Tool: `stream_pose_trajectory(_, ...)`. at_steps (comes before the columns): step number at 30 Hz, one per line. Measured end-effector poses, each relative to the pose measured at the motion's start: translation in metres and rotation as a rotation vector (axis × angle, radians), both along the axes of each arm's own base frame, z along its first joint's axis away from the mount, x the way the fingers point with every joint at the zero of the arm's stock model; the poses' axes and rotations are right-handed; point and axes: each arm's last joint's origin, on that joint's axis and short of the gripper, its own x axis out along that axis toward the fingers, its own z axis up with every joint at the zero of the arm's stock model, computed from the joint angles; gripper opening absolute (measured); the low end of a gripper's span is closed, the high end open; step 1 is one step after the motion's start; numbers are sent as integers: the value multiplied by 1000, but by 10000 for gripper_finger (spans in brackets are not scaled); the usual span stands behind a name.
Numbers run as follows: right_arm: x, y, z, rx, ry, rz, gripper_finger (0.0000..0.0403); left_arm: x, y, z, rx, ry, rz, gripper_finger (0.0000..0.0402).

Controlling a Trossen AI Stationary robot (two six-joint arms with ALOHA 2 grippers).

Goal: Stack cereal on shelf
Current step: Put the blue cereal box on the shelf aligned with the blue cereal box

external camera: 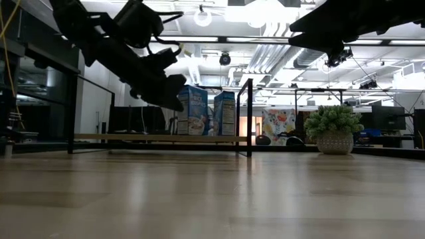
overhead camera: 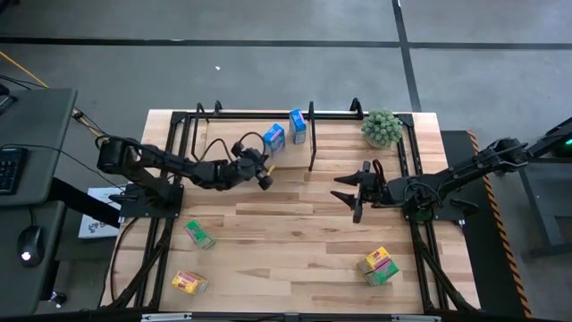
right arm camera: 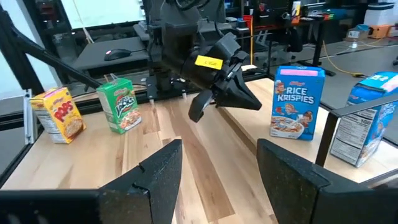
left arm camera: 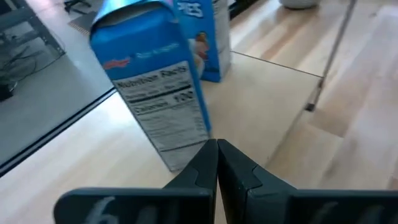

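Two blue cereal boxes [overhead camera: 274, 139] [overhead camera: 298, 126] stand upright on the shelf's wooden board [external camera: 133, 137], inside the black tube rack [overhead camera: 237, 114] at the table's far side. In the left wrist view the nearer blue box [left arm camera: 155, 81] is left of centre, in the upper part of the frame. My left gripper [overhead camera: 264, 177] [left arm camera: 217, 149] is shut, just near of that box and above the table. It touches nothing. My right gripper [overhead camera: 351, 194] [right arm camera: 217, 158] is open over the table's right middle, pointing left and empty. A green box [overhead camera: 198, 234], a yellow box [overhead camera: 189, 283] and a yellow and green pair [overhead camera: 379, 266] lie on the table.
A round green plant in a pot [overhead camera: 382, 128] stands at the far right corner, beside the rack. A black upright post [overhead camera: 313, 148] of the rack stands right of the blue boxes. Bare plank tabletop [overhead camera: 286, 241] lies between the loose boxes. Arm mounts sit at both side edges.
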Motion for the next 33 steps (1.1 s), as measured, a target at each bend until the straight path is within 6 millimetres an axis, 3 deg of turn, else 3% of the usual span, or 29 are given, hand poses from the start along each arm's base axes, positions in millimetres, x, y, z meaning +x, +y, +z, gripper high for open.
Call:
stream_pose_trajectory(14, 0, 0, 0, -2, 0, 0, 200, 1, 34, -1, -62, -79, -9, 0)
stream_pose_trajectory(33, 0, 0, 0, -20, 4, 2, 200, 10, 60, 20, -113, -274, -127, 0)
